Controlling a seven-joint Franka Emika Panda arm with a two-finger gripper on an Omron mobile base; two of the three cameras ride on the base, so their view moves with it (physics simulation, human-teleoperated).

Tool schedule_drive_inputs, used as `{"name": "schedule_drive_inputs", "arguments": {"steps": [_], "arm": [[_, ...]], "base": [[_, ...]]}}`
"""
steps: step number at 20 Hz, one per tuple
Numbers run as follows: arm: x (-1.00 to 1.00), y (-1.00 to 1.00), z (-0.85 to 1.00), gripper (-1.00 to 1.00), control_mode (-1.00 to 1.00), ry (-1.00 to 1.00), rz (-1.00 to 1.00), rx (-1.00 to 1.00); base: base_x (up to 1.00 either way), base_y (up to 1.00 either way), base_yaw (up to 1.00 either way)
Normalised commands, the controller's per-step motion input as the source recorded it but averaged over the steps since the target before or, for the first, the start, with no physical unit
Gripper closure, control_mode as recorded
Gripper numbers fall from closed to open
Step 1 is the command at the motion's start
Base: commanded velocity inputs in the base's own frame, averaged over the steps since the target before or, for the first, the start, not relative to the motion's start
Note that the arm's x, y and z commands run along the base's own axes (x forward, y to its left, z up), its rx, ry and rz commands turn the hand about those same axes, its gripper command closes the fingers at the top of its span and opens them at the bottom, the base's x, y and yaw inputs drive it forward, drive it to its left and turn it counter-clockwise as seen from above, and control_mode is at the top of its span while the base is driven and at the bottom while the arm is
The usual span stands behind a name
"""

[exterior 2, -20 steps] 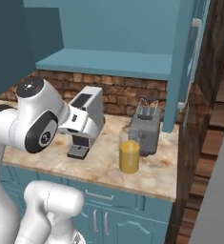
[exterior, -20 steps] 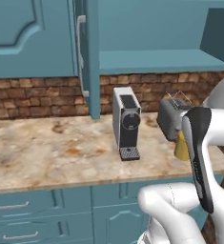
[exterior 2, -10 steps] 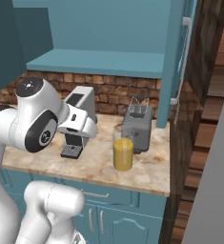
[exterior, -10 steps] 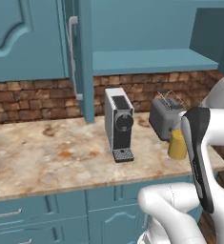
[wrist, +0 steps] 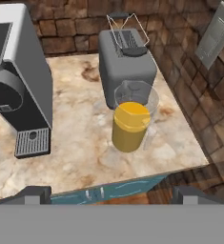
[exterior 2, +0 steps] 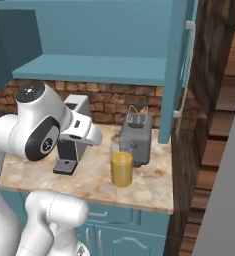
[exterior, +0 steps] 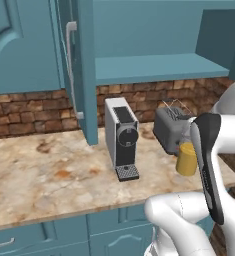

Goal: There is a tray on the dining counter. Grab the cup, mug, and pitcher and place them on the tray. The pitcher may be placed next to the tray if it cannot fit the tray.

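Hand view, gripper [wrist: 111, 194] spread wide, empty, short of pitcher [wrist: 131, 120]

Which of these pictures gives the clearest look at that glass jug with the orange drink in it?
The hand view: the pitcher stands whole and close, in front of the toaster. The right base view shows it whole but smaller. In the left base view the robot's arm hides part of it.

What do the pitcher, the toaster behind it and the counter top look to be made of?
Pitcher: clear glass or plastic; the orange-yellow liquid shows through its wall and the rim is see-through.
Toaster: matte grey body, probably metal or plastic, with a thin wire rack on top.
Counter top: polished beige-brown marbled stone, by its veined blotches.
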Motion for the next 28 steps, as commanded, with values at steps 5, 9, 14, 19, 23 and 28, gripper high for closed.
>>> {"name": "schedule_drive_inputs", "arguments": {"steps": [5, 9, 14, 19, 23, 28], "arm": [[0.0, 0.0, 0.0, -1.0, 1.0, 0.0, 0.0, 0.0], [0.0, 0.0, 0.0, -1.0, 1.0, 0.0, 0.0, 0.0], [0.0, 0.0, 0.0, -1.0, 1.0, 0.0, 0.0, 0.0], [0.21, -0.19, -0.07, -1.0, -1.0, 0.1, 0.0, 0.0], [0.2, -0.26, -0.26, -1.0, -1.0, 0.18, 0.0, 0.0], [0.16, -0.25, -0.28, -1.0, -1.0, 0.25, 0.0, 0.0]], "base": [[0.44, -0.22, 0.0], [0.22, -0.21, 0.0], [0.21, -0.38, 0.0], [0.03, -0.07, 0.0], [0.0, 0.0, 0.0], [0.0, 0.0, 0.0]]}}
